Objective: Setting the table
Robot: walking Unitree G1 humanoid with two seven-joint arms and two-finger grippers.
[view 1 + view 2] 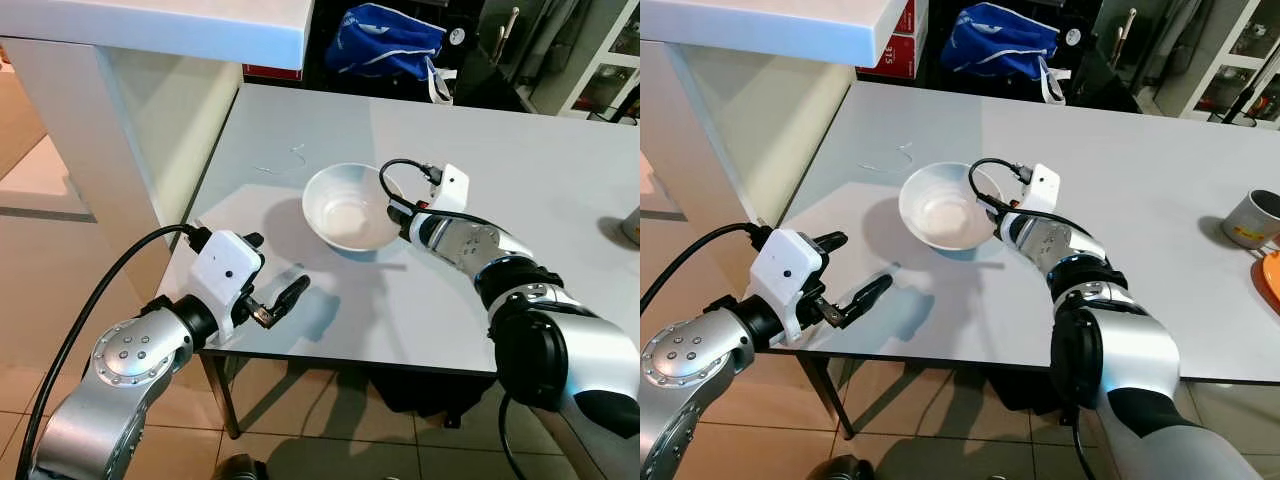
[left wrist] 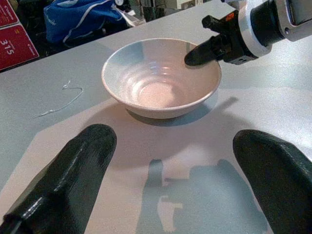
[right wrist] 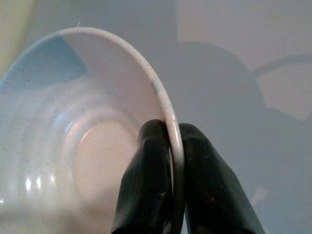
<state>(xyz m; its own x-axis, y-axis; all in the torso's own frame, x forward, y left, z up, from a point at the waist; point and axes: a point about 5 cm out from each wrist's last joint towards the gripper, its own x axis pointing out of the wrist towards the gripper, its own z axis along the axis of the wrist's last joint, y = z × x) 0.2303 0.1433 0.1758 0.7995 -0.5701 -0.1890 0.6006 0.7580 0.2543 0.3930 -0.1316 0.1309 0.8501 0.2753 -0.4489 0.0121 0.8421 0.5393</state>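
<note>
On the pale grey desk (image 1: 520,160), towards its left half, a white round ceramic bowl (image 1: 345,205) is seen standing upright. Its right-hand rim is clamped by the right tool (image 3: 173,146): in the right wrist view one black finger is pressed against the inside wall and the other against the outside, with the thin rim between them. The left tool (image 1: 268,280) is held above the near-left corner of the desk, its two black fingers (image 2: 73,165) spread well apart and pointed towards the bowl, which lies ahead of them and untouched. A thin white thread (image 1: 285,160) is seen on the desk beyond the bowl, and a grey mug (image 1: 1250,218) near the far right edge.
</note>
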